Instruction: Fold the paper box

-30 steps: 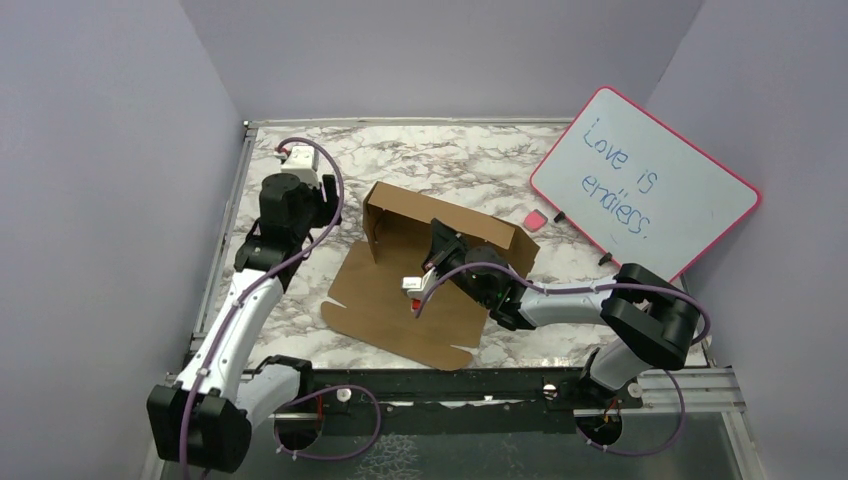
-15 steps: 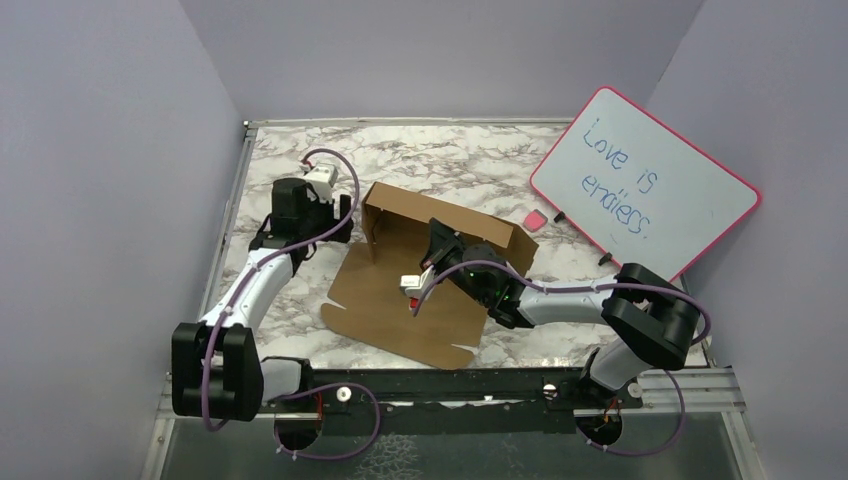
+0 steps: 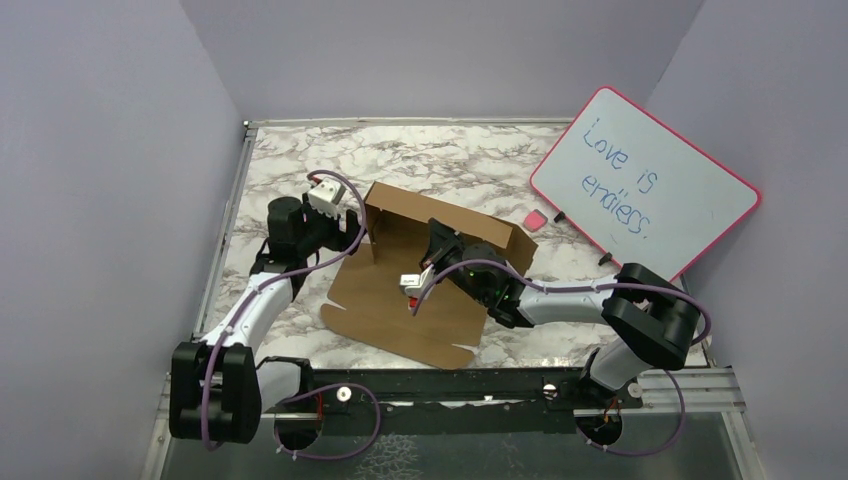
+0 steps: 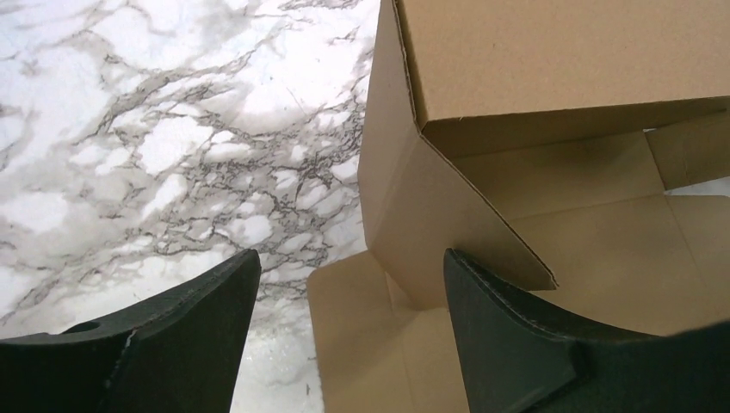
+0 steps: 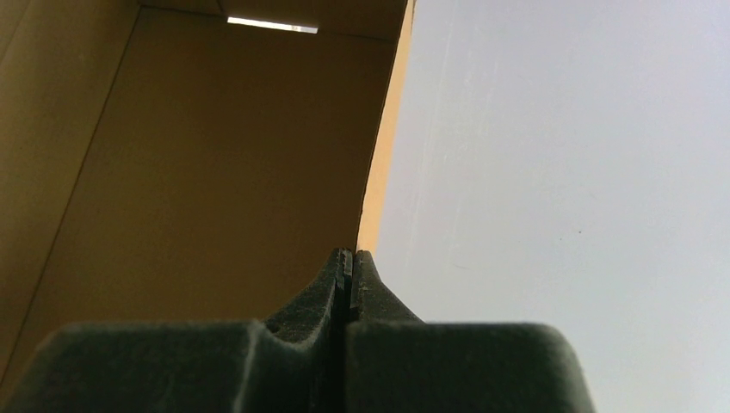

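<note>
The left gripper (image 3: 350,232) is hovering at the left end of the paper box (image 3: 395,300), its jaws standing wide apart and holding nothing. In the left wrist view, the box's upright left corner is rising just ahead of the gap between the black fingers (image 4: 189,335), touching neither of them.

The box is sitting near the middle of the table, only partly folded. Its left side wall and long back wall are standing up, while the broad front panel is lying flat towards the arms' bases.

Inside this half-formed tray, the right gripper (image 3: 437,235) is reaching up against the inner face of the back wall. Its fingertips are pressing tightly together with the wall's top edge pinched between them, and more of that edge is showing just past them in the right wrist view.

Further right, a small pink object (image 3: 536,219) is lying just beside a pink-rimmed whiteboard (image 3: 645,185), which is leaning tilted at the table's right side and bearing blue handwriting.

The table (image 3: 470,160) is showing a white marble pattern with dark veins. Plain lavender walls (image 3: 110,150) are enclosing it on the left, back and right.
</note>
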Robot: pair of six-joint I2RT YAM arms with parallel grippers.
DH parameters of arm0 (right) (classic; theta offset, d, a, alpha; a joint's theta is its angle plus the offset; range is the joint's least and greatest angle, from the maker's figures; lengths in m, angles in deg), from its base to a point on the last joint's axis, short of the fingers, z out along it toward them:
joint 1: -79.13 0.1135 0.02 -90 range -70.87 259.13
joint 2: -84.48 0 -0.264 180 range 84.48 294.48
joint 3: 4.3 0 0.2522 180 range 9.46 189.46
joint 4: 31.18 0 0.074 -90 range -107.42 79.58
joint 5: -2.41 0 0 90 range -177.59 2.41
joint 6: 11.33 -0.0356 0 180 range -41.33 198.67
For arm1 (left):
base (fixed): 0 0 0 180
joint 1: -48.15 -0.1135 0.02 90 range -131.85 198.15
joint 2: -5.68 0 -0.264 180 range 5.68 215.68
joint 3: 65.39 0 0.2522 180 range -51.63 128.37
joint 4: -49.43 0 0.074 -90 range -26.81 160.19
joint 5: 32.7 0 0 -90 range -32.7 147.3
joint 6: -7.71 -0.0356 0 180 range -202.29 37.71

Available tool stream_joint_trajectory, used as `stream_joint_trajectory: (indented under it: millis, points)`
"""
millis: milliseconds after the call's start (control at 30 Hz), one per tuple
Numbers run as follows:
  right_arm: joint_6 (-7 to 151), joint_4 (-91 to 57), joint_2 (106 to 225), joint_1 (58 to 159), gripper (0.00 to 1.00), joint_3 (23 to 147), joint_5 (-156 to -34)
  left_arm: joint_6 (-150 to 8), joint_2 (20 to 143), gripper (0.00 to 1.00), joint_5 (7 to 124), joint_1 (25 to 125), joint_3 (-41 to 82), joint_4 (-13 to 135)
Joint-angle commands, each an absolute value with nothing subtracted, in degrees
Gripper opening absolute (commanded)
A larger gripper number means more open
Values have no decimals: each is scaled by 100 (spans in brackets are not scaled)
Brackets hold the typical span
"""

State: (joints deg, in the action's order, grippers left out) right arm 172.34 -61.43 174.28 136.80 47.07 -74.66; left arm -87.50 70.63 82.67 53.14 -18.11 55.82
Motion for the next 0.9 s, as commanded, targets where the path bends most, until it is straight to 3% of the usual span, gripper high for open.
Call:
stream_joint_trajectory:
  millis: [0, 267, 867]
  points:
    - [16976, -5522, 17486, 13749, 1, 4743, -7904, -8683, 7303, 78, 8769, 5307, -1911, 4554]
    - [16893, -5526, 17483, 13749, 1, 4778, -7970, -8702, 7841, 75, 9074, 5316, -1876, 3964]
    - [16675, -5251, 17516, 13754, 1, 4976, -8119, -7952, 8793, 70, 8283, 5477, -1846, 2600]
